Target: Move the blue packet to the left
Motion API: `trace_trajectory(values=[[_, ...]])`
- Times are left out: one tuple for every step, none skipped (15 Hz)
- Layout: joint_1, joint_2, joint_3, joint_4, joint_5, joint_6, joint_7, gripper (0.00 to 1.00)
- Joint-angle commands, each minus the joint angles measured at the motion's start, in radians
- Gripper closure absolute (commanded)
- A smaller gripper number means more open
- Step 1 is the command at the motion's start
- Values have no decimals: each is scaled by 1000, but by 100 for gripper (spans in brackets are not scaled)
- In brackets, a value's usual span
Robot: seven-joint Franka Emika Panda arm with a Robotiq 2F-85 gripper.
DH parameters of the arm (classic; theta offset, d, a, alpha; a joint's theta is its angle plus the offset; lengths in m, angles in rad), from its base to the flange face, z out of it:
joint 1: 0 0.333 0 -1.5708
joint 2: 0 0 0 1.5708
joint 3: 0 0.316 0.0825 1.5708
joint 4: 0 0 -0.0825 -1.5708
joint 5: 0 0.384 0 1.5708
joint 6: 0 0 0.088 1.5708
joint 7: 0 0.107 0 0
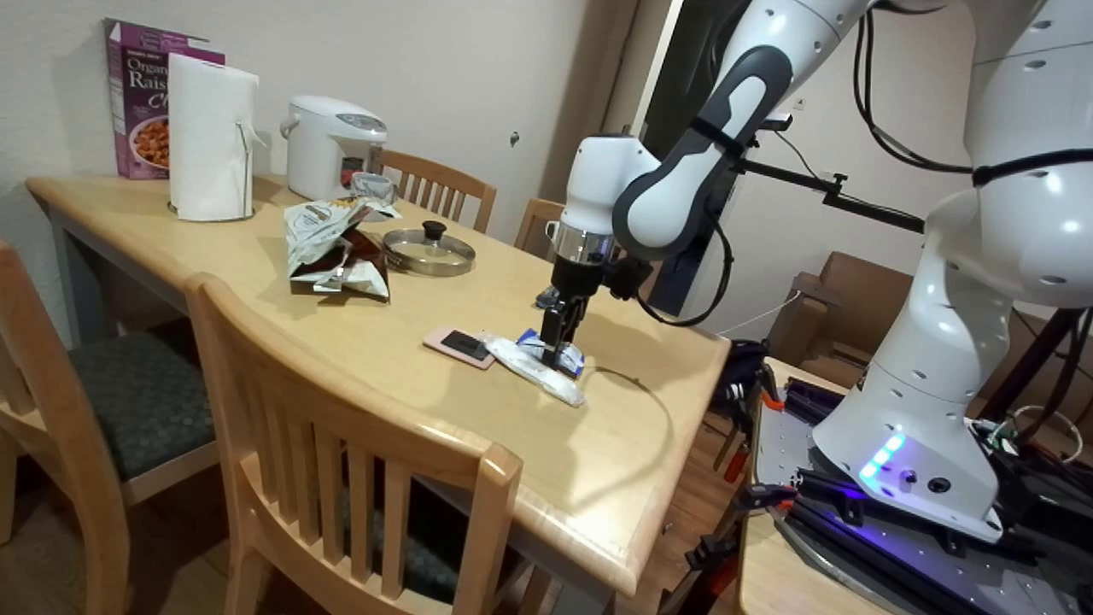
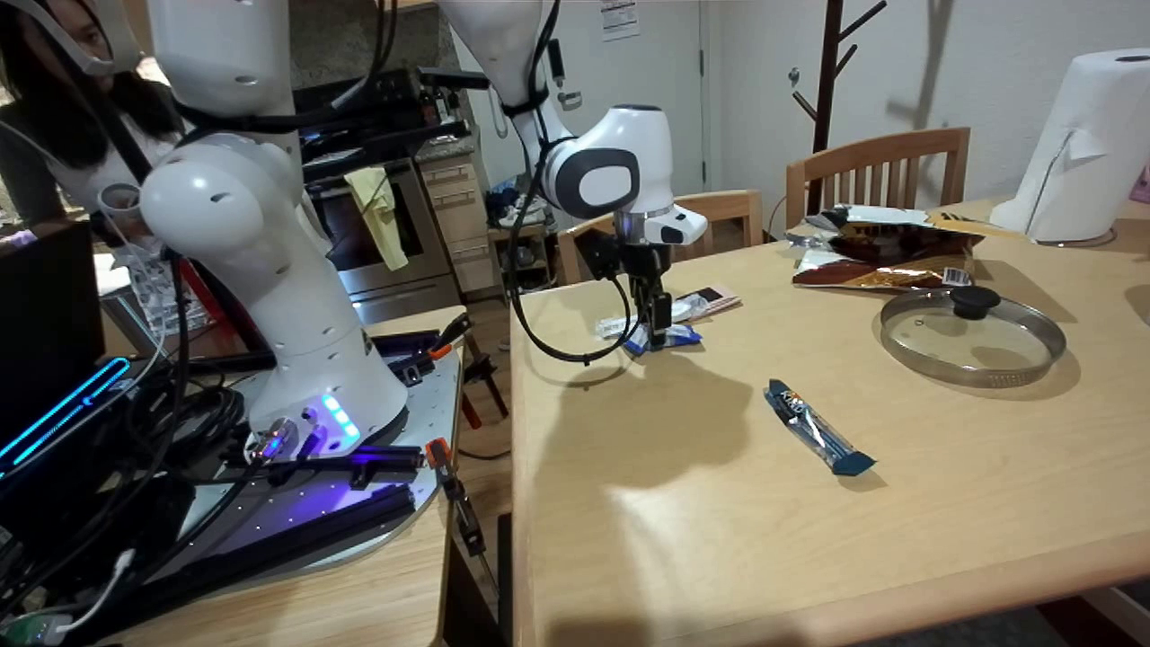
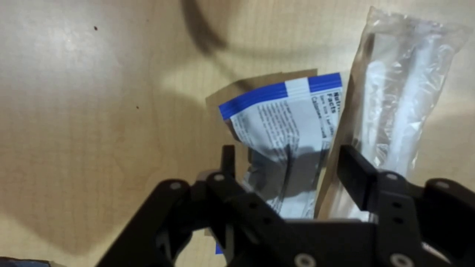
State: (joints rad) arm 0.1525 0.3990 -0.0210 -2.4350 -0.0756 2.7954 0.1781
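Note:
The blue packet lies on the table, whitish with printed text and blue end strips; it shows in both exterior views (image 1: 528, 338) (image 2: 685, 336) and in the wrist view (image 3: 274, 115). My gripper (image 3: 287, 155) is open, with its fingers on either side of the packet's middle, and a gap shows at the left finger. The near end of the packet is mostly hidden behind the gripper. In both exterior views the gripper (image 1: 561, 348) (image 2: 659, 334) points down at the packet, with fingertips low near the table. Whether the fingers touch the packet cannot be told.
A clear-wrapped white stick (image 1: 534, 369) (image 3: 400, 100) lies close beside the packet, near the right finger. A pinkish phone-like item (image 1: 461, 345) lies beyond it. A dark blue wrapper (image 2: 816, 431), a glass lid (image 2: 975, 346) and a snack bag (image 1: 329, 248) also lie on the table.

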Motion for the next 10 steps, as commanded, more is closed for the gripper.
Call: trace_trajectory(values=[[7,8,-6,5,-4,5,9,0],[6,7,-6,5,-3,4,9,0],[5,5,-5,4,0,2,10,0],[3,2,-4,2,2,-2,9,0],[5,-7,-10,-2,4,-8,19,0],[2,-11,-10,-4,7,-9,21,0],[1,-19,-17,-9,8,-10,27,0],[0,-25,-21,-13,7,-7,29,0],[2,-35,-31,-20,4,-9,37,0],[-1,-49,-38,-21,4,-20,37,0]])
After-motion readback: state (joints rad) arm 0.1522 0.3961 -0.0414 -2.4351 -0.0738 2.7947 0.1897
